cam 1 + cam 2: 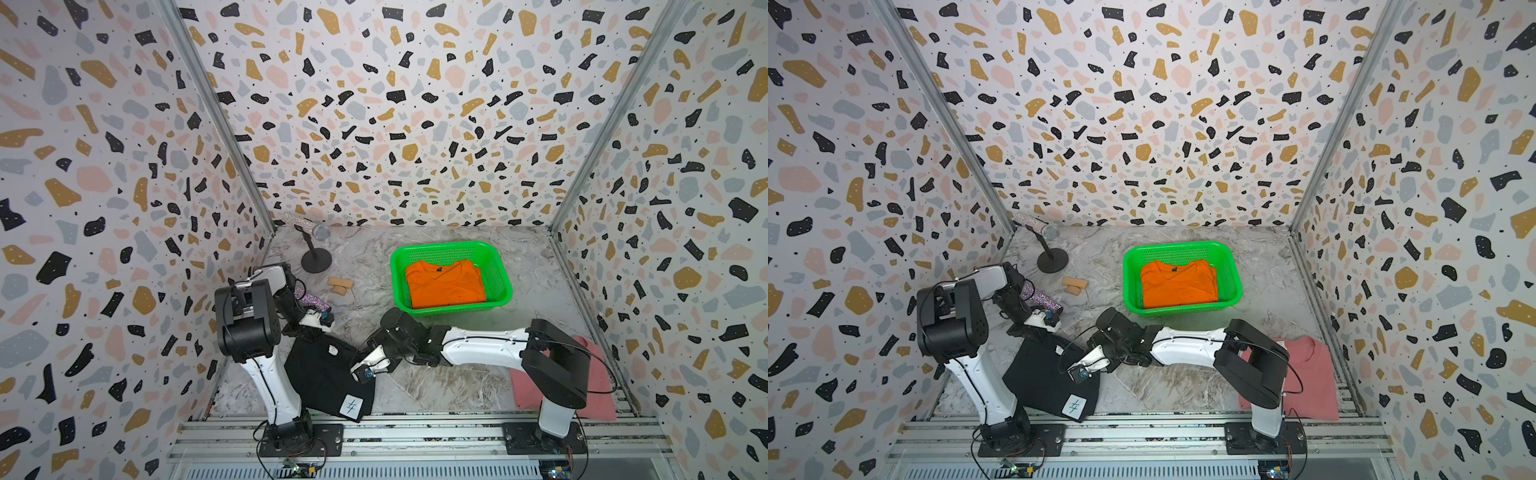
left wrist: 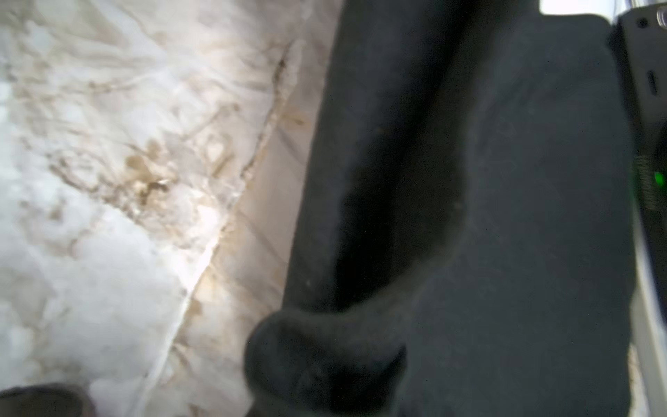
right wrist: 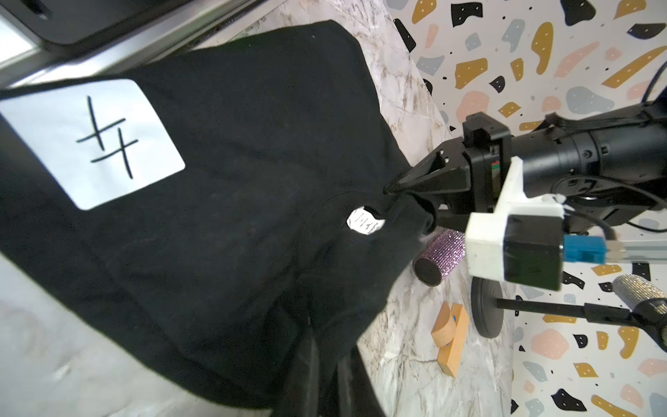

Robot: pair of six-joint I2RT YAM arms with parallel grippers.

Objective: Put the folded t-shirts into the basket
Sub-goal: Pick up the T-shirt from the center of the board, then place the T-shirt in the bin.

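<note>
Black shirt (image 1: 320,374) lies on the surface (image 1: 424,374) beside the left arm's base; left fingers (image 3: 426,169) pinch its collar edge; right fingers (image 3: 308,379) clench its side; basket (image 1: 498,274) sits farther back and rightward, nearer the right arm

Three folded shirts are counted: one orange shirt (image 1: 444,284), one black shirt (image 1: 320,374) and one pink shirt (image 1: 1312,374). One basket (image 1: 496,270) is seen. One microphone (image 1: 307,227) is counted, on one stand (image 1: 316,262). One glitter roll (image 3: 438,258) and two wooden blocks (image 3: 455,339) are counted. Two arms are seen: one left arm (image 1: 274,386) and one right arm (image 1: 482,345).
</note>
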